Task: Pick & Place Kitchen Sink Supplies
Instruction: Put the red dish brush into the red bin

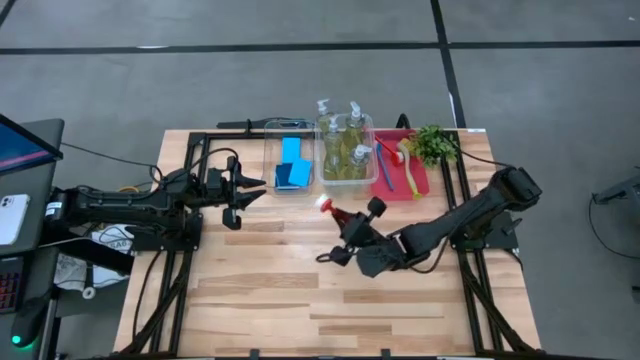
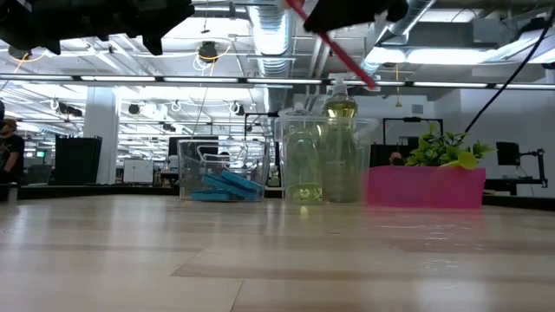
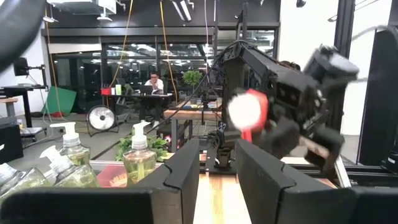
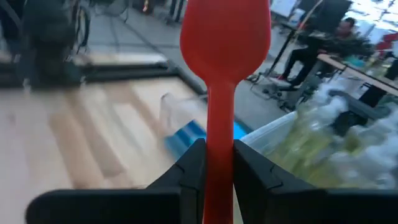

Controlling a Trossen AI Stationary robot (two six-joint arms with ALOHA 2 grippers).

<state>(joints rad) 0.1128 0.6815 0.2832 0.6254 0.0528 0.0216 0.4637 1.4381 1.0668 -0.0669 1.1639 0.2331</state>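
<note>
One red brush (image 1: 331,210) points toward bins.

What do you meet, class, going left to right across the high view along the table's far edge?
Sponge bin → bottle bin → red tray → plant.

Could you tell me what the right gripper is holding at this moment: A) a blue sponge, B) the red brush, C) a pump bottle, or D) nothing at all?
B: the right gripper has its jaws shut on the handle of the red brush, lifted above the table; the blue sponges lie in their clear bin and the pump bottles stand in theirs.
</note>
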